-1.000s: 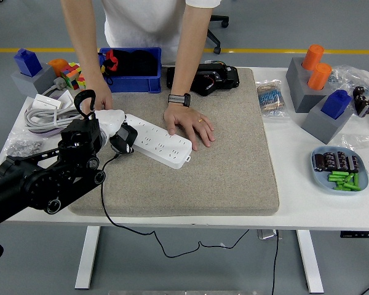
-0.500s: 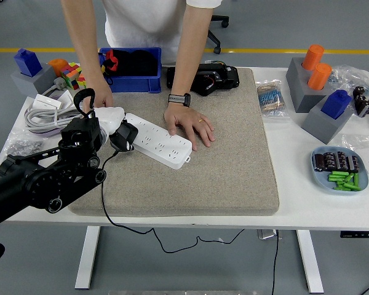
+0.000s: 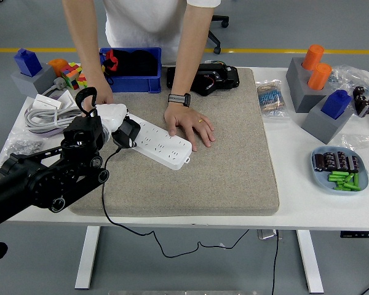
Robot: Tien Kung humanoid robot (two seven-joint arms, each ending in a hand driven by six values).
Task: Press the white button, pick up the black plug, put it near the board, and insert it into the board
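Grey mat (image 3: 234, 166) under white board (image 3: 160, 144)

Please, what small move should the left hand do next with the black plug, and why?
Probably lower the black plug a little onto the near sockets of the white power strip. The left hand holds it at the strip's left end, and a person's hand steadies the strip.

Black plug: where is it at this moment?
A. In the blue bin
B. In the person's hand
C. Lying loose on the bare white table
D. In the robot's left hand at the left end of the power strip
D: the left hand grips the black plug at the white power strip's left end.
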